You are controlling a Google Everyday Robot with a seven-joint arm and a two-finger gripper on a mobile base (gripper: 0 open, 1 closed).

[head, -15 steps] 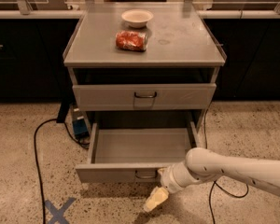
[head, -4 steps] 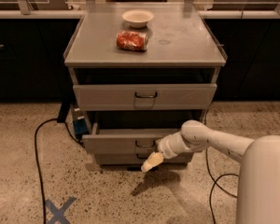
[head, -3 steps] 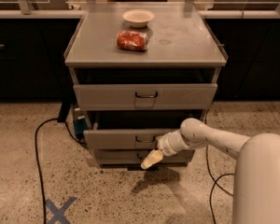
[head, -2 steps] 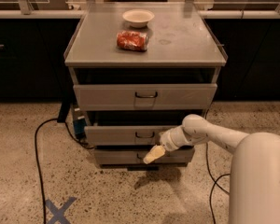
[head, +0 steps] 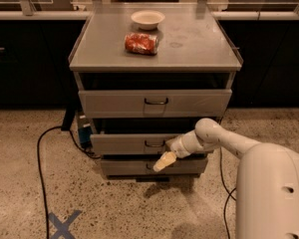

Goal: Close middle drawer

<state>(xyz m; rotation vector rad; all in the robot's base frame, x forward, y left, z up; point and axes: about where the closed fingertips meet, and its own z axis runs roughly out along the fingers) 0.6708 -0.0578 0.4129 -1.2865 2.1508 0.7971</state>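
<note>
The wide grey metal middle drawer (head: 124, 144), with its small dark wire handle, sits between 2 other drawers of the grey metal cabinet (head: 189, 44). A dark gap above its front suggests it is not fully home. The white arm's pale-tipped gripper (head: 163, 162) hangs just below that front, right of the handle. It shows as 1 tip with no gap, but the jaws are open on nothing. This looks like the final push, and the next move calls for pressing straight inward until the front is flush.

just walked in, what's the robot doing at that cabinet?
Closing the middle drawer. The arm reaches in from the right, with the hand low at that drawer's front, just right of its handle. The drawer looks nearly in but not flush yet. A bowl and a red can sit on top.
</note>
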